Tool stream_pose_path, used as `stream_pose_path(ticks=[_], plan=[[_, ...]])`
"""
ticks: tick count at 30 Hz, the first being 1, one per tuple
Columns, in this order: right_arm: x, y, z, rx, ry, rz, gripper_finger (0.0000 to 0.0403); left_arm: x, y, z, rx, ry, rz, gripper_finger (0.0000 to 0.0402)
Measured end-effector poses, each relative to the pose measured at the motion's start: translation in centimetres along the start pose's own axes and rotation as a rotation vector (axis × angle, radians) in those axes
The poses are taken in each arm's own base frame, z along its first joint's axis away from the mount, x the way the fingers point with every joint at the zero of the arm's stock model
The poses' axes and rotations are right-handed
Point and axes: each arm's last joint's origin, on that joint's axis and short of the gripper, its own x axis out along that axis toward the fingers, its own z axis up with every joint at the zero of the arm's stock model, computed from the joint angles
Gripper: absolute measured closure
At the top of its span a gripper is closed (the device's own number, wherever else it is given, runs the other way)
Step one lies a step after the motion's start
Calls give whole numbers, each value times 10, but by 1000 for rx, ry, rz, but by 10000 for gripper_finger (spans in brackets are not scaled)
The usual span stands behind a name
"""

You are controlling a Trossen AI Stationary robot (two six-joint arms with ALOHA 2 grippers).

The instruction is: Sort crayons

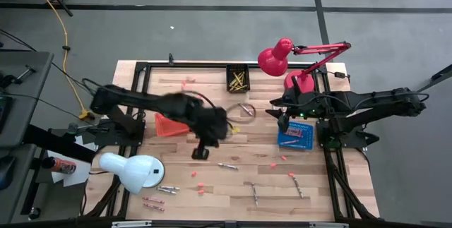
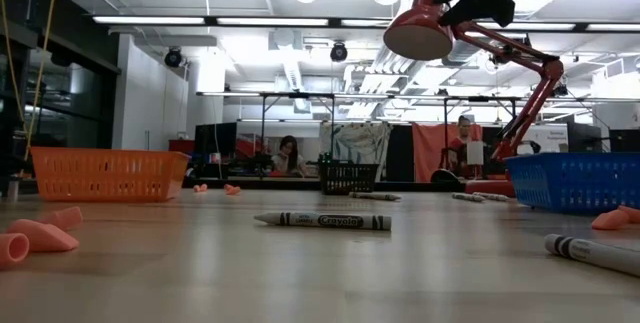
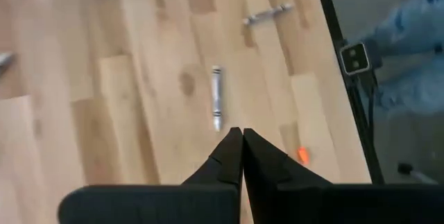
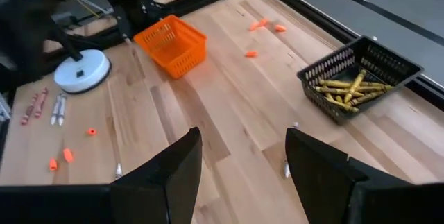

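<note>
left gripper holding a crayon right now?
No. In the left wrist view the left gripper is shut with nothing between its fingers, and the nearest grey crayon lies on the table ahead of it.

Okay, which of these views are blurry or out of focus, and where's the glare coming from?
High view: the left arm is smeared by motion blur, the right arm sharp. Low view: the grey crayon mid-table is crisp, the pink pieces up close are soft, and ceiling lights glare. Left wrist view: the tabletop is slightly soft. Right wrist view: fairly clear, with the black basket of yellow crayons readable.
</note>
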Motion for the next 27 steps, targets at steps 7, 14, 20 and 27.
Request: stream_pose_path(ticks=[7,14,20,27], plan=[[0,-2,-3,-13,28,-22,203,35,-40,26,74,47,-53,383],[1,-1,-4,42,33,-25,203,37,-86,31,162,25,-77,328],[9,6,-9,238,69,-19,203,27,-132,23,302,17,-52,274],[33,28,-28,316,180,-32,203,18,-184,-4,352,91,-22,226]])
